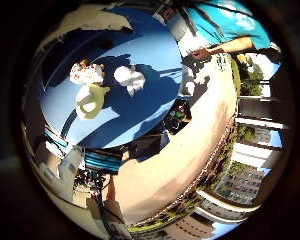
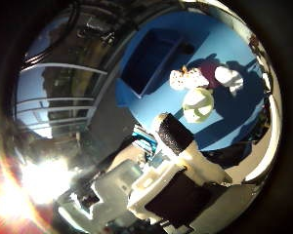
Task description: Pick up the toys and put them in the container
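My hand hangs well above the blue tabletop, one finger stretched out straight, holding and touching nothing. Three toys lie clustered on the tabletop: a pale green one, a white one and a speckled one. The dark blue container sits near them.

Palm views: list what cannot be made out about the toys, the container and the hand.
- Container: deep shadow in the thumb side view hides its inside, so its contents cannot be told.
- White toy: sun glare washes out its shape in the little finger side view.
- Speckled toy and pale green toy: too small to identify.
- Hand: only part shows; whether the fingers are curled is unclear.
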